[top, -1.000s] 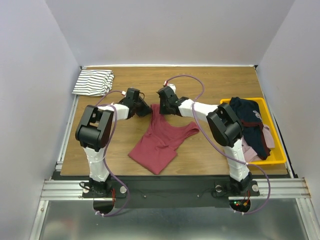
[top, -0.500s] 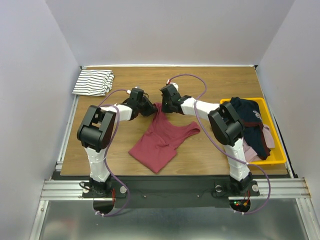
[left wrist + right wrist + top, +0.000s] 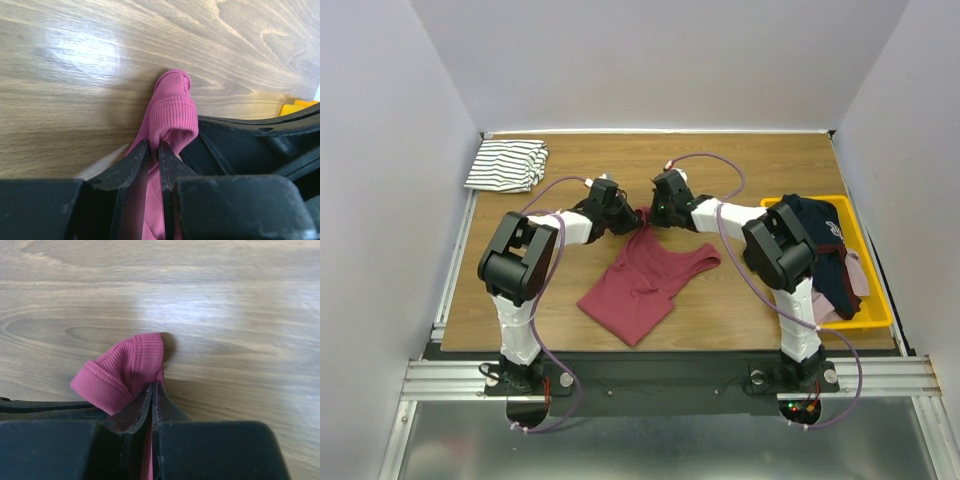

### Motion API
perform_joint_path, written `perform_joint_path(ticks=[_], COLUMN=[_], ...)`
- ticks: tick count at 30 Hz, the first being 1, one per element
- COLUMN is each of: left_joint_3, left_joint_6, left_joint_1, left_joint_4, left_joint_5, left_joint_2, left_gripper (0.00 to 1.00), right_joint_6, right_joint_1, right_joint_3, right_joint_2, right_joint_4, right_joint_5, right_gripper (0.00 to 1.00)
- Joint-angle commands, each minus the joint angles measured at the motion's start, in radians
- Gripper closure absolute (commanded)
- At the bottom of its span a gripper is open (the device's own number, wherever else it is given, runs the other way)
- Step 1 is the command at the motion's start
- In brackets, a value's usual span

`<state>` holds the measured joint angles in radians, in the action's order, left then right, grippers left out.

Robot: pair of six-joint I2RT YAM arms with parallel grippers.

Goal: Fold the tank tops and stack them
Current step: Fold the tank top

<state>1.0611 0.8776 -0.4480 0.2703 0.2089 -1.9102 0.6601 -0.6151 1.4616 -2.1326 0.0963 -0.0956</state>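
Observation:
The dark red tank top lies spread on the wooden table, its strap end pointing away from the arms. My left gripper is partly open around a ribbed strap end; cloth shows between its fingers. My right gripper is shut on the same strap end, its fingertips pressed together over the fabric. The two grippers sit close together at the top of the garment. The striped tank top lies folded at the far left corner.
A yellow bin at the right edge holds a heap of dark and pink clothes. The table has a metal rail along its left side. White walls enclose the far and side edges.
The left gripper has shifted slightly right along the garment's top. The right jaws have closed onto the strap.

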Motion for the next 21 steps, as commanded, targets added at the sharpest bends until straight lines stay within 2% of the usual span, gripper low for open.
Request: perform_joint_path(ticks=[1,9,14,16,17,21], left_joint_3=[0.039,0.051,0.06,0.06,0.059,0.054], left_joint_6=[-0.043,-0.052,-0.054,-0.055,-0.057,-0.06], left_joint_1=[-0.021,-0.054,-0.061,-0.064,-0.066,-0.07], left_joint_4=[0.02,0.02,0.018,0.018,0.018,0.015], left_joint_5=[-0.026,-0.032,-0.032,-0.039,-0.039,-0.048], left_joint_2=[0.042,0.014,0.013,0.017,0.02,0.025], left_gripper=[0.76,0.77,0.77,0.77,0.77,0.77], right_joint_6=[0.033,0.047,0.03,0.029,0.029,0.03], right_joint_1=[0.026,0.061,0.063,0.064,0.064,0.064], right_joint_3=[-0.055,-0.106,-0.09,-0.08,-0.075,-0.044], right_joint_2=[0.086,0.184,0.191,0.194,0.192,0.181], right_joint_4=[-0.023,-0.02,-0.02,-0.018,-0.017,0.005], right_joint_5=[0.016,-0.01,0.0,0.004,0.004,0.013], right_gripper=[0.93,0.9,0.83,0.75,0.65,0.43])
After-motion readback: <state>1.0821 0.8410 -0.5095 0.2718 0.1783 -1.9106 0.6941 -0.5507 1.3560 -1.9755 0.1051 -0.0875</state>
